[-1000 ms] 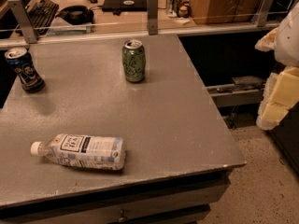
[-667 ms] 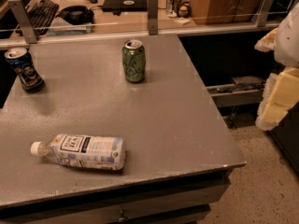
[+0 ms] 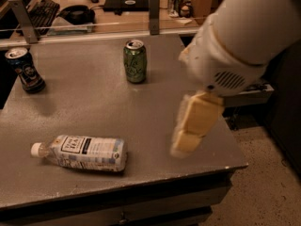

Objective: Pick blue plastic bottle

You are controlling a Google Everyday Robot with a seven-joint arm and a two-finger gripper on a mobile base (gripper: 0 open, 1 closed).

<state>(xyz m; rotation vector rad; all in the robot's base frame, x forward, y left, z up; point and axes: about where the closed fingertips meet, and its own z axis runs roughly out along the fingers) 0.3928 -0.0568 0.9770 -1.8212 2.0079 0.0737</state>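
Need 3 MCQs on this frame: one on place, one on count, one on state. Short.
1. Where is the gripper?
A) over the right side of the table, right of the blue plastic bottle
B) clamped on the bottle's cap
C) at the table's far left edge

2. How many cans stand on the table?
A) one
B) two
C) four

3. How does the bottle lie?
A) upright
B) on its side, cap to the left
C) lifted off the table

Key:
1 A: the gripper hangs right of the bottle, apart from it.
2 B: only the green can and the dark blue can show.
3 B: the bottle rests flat, with its white cap at the left end.
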